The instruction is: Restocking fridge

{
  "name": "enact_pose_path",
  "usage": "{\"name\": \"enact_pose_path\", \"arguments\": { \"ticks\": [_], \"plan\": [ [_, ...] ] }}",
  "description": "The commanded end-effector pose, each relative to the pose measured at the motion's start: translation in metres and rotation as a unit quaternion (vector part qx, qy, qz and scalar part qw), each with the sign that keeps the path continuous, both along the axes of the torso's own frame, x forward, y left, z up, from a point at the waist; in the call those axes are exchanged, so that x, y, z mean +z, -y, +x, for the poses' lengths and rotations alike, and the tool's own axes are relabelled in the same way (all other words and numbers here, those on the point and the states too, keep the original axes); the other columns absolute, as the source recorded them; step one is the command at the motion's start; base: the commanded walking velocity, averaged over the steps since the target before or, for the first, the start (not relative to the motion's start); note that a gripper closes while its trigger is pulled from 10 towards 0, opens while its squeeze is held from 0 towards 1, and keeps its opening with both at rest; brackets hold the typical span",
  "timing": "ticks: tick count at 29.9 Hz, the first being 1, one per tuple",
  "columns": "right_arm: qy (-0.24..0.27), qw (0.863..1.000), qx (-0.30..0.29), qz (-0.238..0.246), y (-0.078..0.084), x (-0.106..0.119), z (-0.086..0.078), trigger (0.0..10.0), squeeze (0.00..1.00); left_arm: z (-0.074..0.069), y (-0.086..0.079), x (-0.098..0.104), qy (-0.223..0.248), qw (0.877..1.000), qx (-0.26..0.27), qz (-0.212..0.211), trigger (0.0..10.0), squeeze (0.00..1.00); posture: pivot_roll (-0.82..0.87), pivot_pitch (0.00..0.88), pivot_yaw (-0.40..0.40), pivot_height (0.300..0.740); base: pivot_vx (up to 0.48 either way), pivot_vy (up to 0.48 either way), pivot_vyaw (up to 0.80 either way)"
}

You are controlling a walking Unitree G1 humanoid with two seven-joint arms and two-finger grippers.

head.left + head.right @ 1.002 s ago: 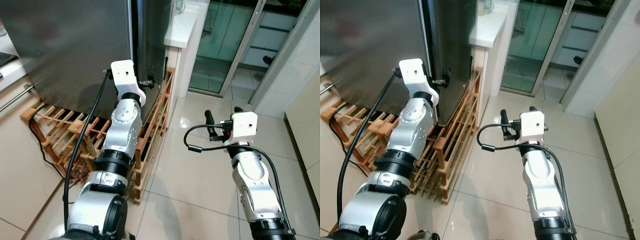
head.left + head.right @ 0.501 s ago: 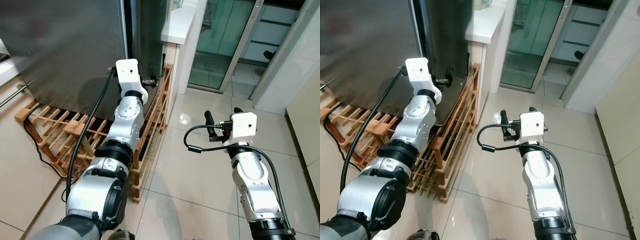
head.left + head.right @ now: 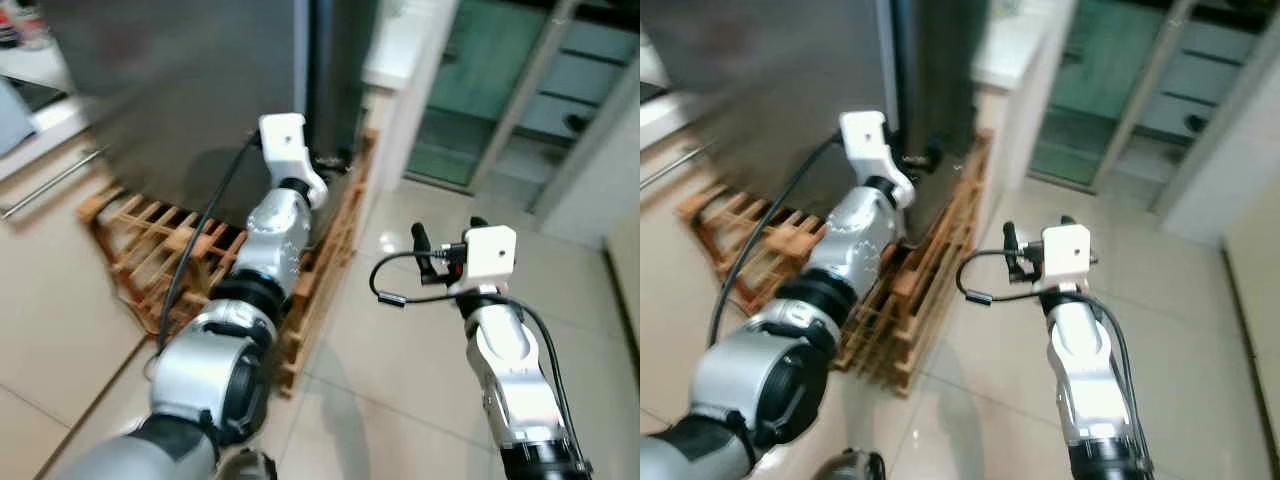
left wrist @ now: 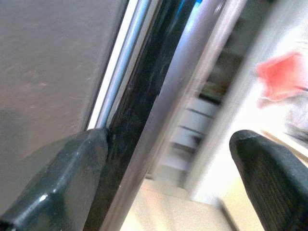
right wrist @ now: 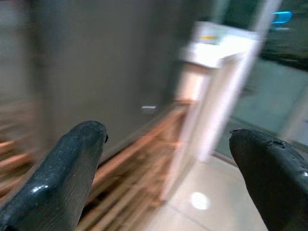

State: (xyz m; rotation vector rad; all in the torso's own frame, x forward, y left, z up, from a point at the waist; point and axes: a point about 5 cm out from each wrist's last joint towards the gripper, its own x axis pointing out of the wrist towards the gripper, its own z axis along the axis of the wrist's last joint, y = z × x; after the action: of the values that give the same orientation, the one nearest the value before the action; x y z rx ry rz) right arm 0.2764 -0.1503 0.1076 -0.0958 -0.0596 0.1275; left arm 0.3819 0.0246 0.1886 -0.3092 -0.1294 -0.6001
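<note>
The dark steel fridge stands at the upper left, its door edge running down beside a black side panel. My left arm reaches out to that edge low down, and my left gripper is open there. In the left wrist view one finger rests against the steel door face, the other finger is well apart, and the door's silver edge strip runs between them. My right gripper hangs open over the tiled floor to the right, holding nothing, its fingers wide apart.
A wooden slatted rack lies on the floor under and around the fridge base, with a black cable over it. A white counter stands right of the fridge, with glass sliding doors beyond. Tiled floor lies to the right.
The head view has swung, so the fridge now sits further right, and it is blurred. My left arm has stretched further toward the fridge door edge. The right arm holds its pose.
</note>
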Motion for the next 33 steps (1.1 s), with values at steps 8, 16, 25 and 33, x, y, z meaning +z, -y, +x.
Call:
{"name": "enact_pose_path", "arguments": {
  "ticks": [8, 16, 25, 33],
  "plan": [
    [-0.02, 0.999, -0.006, -0.05, 0.025, -0.008, -0.028, 10.0, 0.0, -0.063, 0.108, 0.05, 0.081, 0.944, -0.304, -0.097, 10.0, 0.0, -0.14, 0.0, -0.037, 0.74, 0.0, 0.0, 0.0],
    [-0.022, 0.999, -0.012, -0.034, 0.025, -0.008, -0.026, 10.0, 0.0, -0.037, -0.007, 0.01, 0.056, 0.983, -0.16, -0.075, 10.0, 0.0, -0.11, 0.0, -0.052, 0.74, 0.0, 0.0, 0.0],
    [-0.027, 1.0, -0.007, -0.009, 0.025, -0.005, 0.011, 10.0, 0.0, -0.065, -0.145, -0.032, 0.0, 0.993, 0.12, -0.021, 10.0, 0.0, 0.02, 0.0, -0.097, 0.74, 0.0, 0.0, 0.06],
    [-0.019, 1.0, 0.021, -0.009, 0.009, 0.006, 0.037, 10.0, 0.0, -0.079, -0.187, -0.044, -0.041, 0.954, 0.297, -0.018, 10.0, 0.0, 0.06, 0.0, -0.131, 0.74, 0.0, 0.0, 0.69]
  ]
}}
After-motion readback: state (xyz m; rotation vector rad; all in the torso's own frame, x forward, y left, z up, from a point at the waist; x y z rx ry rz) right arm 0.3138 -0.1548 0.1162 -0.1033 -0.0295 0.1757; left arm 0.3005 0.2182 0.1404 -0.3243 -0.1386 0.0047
